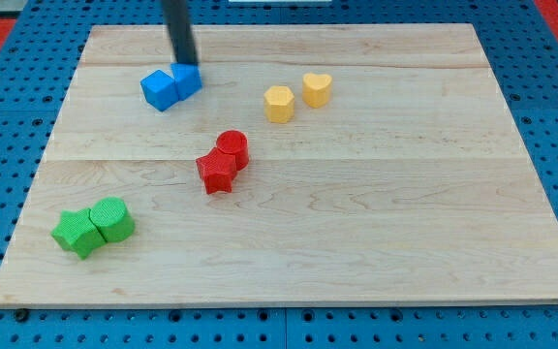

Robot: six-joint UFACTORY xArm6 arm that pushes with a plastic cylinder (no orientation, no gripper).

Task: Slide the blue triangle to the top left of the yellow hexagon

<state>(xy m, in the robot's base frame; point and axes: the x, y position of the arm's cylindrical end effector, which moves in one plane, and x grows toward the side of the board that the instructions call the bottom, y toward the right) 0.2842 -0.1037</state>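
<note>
Two blue blocks touch each other near the view's top left: a blue cube [160, 89] and, to its right, the blue triangle [188, 80]. My tip [185, 62] stands right at the top edge of the blue triangle, touching or almost touching it. The yellow hexagon [278, 104] lies to the right of the blue blocks, with a yellow heart [317, 89] just beyond it to the upper right. The blue triangle sits to the left of the yellow hexagon, about a hand's width away and slightly higher in the view.
A red cylinder [232, 147] and a red star [217, 172] touch each other near the board's middle. A green star [77, 233] and a green cylinder-like block [112, 219] sit at the bottom left. The wooden board [356, 223] rests on a blue pegboard.
</note>
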